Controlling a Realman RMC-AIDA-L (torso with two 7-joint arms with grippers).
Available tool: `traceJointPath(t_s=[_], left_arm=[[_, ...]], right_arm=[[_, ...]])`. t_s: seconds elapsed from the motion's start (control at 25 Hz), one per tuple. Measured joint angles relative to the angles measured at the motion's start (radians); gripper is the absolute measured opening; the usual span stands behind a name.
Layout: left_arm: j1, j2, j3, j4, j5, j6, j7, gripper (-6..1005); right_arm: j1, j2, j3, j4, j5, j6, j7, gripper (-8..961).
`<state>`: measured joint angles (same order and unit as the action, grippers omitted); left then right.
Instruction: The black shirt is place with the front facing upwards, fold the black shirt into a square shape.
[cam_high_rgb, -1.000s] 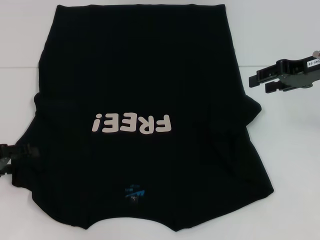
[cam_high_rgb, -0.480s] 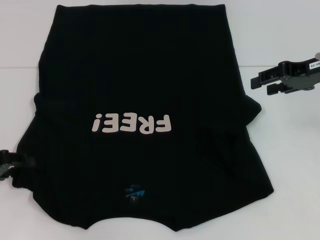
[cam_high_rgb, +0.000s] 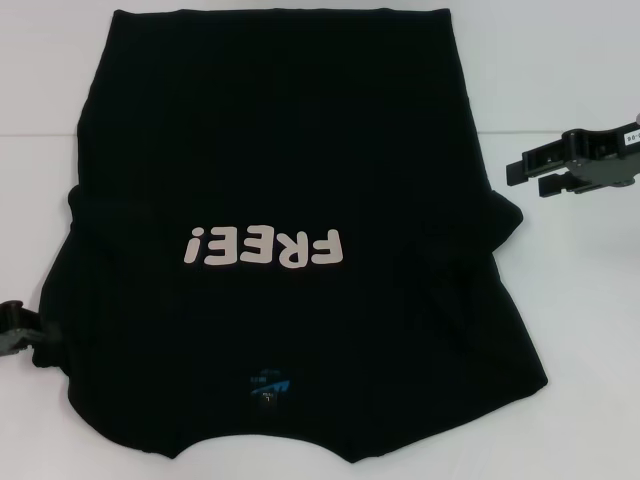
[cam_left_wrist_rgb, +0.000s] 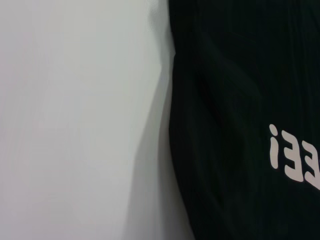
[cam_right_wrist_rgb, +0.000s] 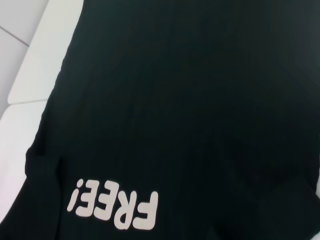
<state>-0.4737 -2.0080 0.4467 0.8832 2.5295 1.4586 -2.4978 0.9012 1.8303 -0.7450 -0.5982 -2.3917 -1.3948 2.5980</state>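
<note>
- while the black shirt (cam_high_rgb: 290, 230) lies spread front-up on the white table (cam_high_rgb: 580, 330), its pale "free!" lettering (cam_high_rgb: 263, 247) reads upside down from the head camera, and the blue neck label (cam_high_rgb: 268, 385) sits near the robot's edge.
- both sleeves are folded in onto the body.
- right gripper (cam_high_rgb: 527, 178) hovers over bare table beside the shirt's right edge, fingers parted, holding nothing.
- left gripper (cam_high_rgb: 22, 330) sits at the shirt's left edge; i cannot tell whether it is clamped.

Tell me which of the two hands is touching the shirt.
The left hand, at the black shirt's left sleeve edge. The right hand hangs apart over the white table.
</note>
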Motion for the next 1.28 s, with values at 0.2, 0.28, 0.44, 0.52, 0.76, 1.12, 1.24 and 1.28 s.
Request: traceJointPath(t_s=[0.2,0.28,0.44,0.52,0.76,1.12,1.24,1.28], left_arm=[[-0.004,0.003,-0.006,0.010,-0.009,0.025,0.008,121],[-0.009,0.007,-0.009,0.010,-0.012,0.038,0.011,84],[-0.022,0.014,-0.012,0.010,-0.022,0.048,0.013,28],[-0.028,0.018,-0.012,0.008,-0.026,0.049,0.013,28],[-0.049,0.024,-0.012,-0.006,-0.028,0.035,0.014,27],[-0.048,0.024,-0.011,-0.007,-0.032,0.022,0.014,27],[-0.048,0.023,-0.011,-0.012,-0.038,0.015,0.017,28],[-0.048,0.023,-0.011,-0.017,-0.038,0.014,0.019,28]], right_arm=[[-0.010,-0.011,-0.004,0.000,-0.019,-0.045,-0.013,627],[-0.016,-0.016,-0.005,0.000,-0.045,-0.075,-0.017,627],[-0.036,-0.029,-0.004,-0.003,-0.113,-0.147,-0.018,627],[-0.053,-0.031,-0.004,-0.018,-0.126,-0.182,-0.019,627],[-0.086,-0.021,-0.005,-0.045,-0.131,-0.226,-0.046,628],[-0.099,0.059,-0.014,-0.037,-0.223,-0.166,-0.187,628],[-0.099,0.090,-0.016,-0.040,-0.247,-0.148,-0.198,628],[-0.099,0.097,-0.016,-0.042,-0.248,-0.142,-0.202,627]])
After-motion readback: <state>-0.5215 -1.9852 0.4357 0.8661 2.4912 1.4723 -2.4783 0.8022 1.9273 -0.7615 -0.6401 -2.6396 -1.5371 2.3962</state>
